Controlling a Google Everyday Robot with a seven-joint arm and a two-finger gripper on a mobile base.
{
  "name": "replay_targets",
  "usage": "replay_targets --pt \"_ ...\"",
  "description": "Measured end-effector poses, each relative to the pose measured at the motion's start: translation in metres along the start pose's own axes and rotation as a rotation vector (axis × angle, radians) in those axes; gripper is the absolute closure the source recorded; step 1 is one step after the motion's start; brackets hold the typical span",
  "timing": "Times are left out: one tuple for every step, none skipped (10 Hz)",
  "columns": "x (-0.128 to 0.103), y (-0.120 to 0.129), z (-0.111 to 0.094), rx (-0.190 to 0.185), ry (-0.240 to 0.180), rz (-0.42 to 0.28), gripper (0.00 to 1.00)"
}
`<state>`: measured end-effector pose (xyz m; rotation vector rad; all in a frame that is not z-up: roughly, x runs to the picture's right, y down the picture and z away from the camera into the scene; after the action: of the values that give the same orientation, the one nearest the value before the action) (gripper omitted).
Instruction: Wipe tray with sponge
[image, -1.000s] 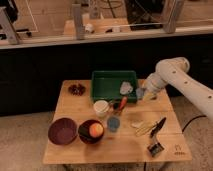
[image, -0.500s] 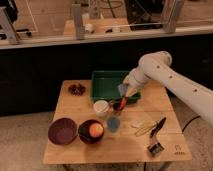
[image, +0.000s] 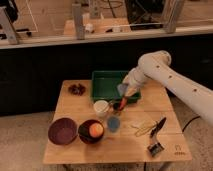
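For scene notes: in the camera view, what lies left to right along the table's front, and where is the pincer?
Empty red bowl → red bowl with orange ball → blue cup → black brush. The pincer, shut on the sponge, well above the tray's right front corner.

The rectangular dark green plastic tray with raised sides (image: 107, 83) lies flat and upright at the back of the wooden surface (image: 150, 107), near its middle, with its long side running left to right and its bare floor showing. The small flat blue-grey sponge (image: 121, 88) is held well above the tray's front right corner, tilted rather than flat. The gripper (image: 125, 93) is well above that same corner, and its jaws are closed on the sponge.
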<state>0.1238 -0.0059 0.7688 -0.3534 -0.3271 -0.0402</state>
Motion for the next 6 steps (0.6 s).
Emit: replay_targets --pt "0.001 0.000 0.000 0.000 0.001 0.001 1.00" --pt "-0.001 0.000 0.000 0.002 0.001 -0.007 1.00" --pt "-0.011 -0.004 0.003 0.008 -0.001 -0.034 1.00" --pt "-0.020 -0.008 0.007 0.012 -0.004 -0.053 1.00" --pt "-0.030 -0.015 0.012 0.018 -0.008 -0.069 1.00" --pt "-0.040 -0.029 0.024 0.024 -0.014 -0.083 1.00"
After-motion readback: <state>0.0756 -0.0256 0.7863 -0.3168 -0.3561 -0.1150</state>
